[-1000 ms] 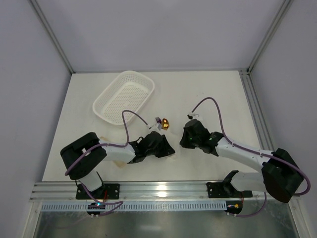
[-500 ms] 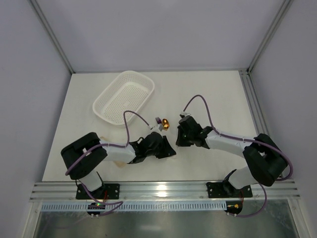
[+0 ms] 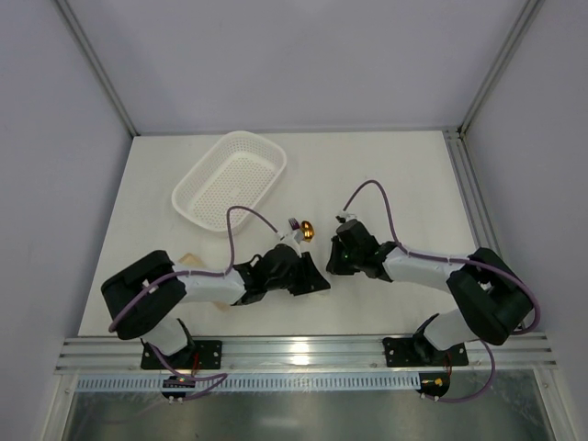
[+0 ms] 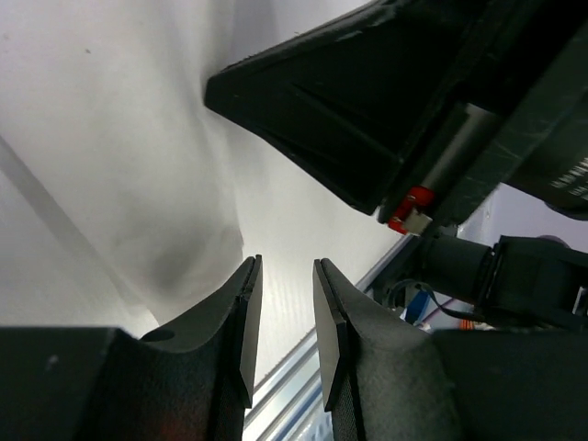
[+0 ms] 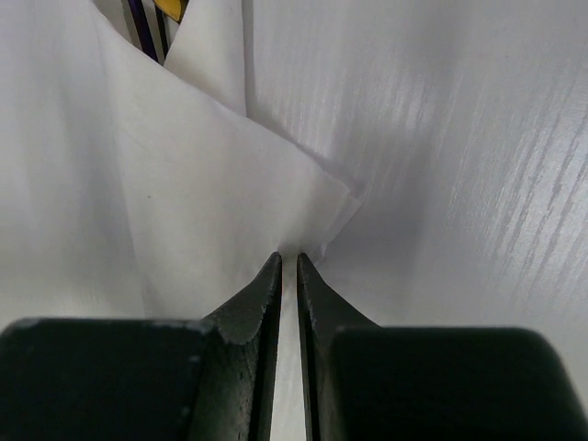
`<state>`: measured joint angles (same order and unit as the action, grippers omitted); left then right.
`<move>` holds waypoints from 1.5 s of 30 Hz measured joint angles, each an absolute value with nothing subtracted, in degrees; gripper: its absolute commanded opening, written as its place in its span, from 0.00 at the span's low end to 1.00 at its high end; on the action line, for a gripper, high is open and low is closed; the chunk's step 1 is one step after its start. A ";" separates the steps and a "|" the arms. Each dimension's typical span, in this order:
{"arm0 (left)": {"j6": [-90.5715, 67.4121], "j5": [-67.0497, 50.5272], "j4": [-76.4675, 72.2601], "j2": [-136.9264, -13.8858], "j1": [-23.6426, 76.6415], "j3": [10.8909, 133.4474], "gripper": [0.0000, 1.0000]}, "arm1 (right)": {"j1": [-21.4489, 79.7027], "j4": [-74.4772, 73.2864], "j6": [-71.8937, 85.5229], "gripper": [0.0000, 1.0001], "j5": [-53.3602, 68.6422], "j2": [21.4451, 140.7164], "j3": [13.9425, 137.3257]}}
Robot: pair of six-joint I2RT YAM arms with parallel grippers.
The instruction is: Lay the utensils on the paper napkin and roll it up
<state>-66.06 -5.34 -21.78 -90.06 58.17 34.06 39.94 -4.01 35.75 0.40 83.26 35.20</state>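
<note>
Gripping the paper napkin (image 5: 202,184)
Its edge was pinched in right gripper (image 5: 288,259) jaws; left gripper (image 4: 285,266) jaws were set narrowly apart, empty.

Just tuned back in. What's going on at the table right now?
Two robot arms are wrapping cutlery in a napkin. The right gripper is pinched shut on the napkin's edge, and the sheet is folded over the cutlery. Only the gold spoon and the fork tips poke out at the far end. The left gripper sits close beside it, slightly open and holding nothing. The basket stands apart, back left.
</note>
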 measured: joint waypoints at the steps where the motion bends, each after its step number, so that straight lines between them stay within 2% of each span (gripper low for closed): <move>1: -66.08 -5.63 -21.61 -89.25 58.22 33.98 0.33 | 39.92 -3.64 35.77 0.13 0.58 83.15 34.94; 22: -68.12 -5.89 -22.72 -95.20 60.05 34.70 0.32 | 39.88 -2.70 36.77 0.13 0.36 77.36 29.50; 30: -68.62 -5.85 -24.58 -95.74 60.25 34.24 0.32 | 39.88 -9.34 36.77 0.13 1.08 73.78 29.32; 39: -68.18 -6.33 -24.36 -95.72 60.25 34.35 0.32 | 39.88 -13.61 35.35 0.15 1.76 74.04 37.63; 45: -67.83 -6.96 -24.27 -95.72 60.25 34.37 0.32 | 38.48 -10.15 32.08 0.15 5.34 79.85 43.48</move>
<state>-67.83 -6.96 -24.27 -95.72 60.25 34.37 38.48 -10.15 32.08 5.34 79.85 43.48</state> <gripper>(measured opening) 0.319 0.146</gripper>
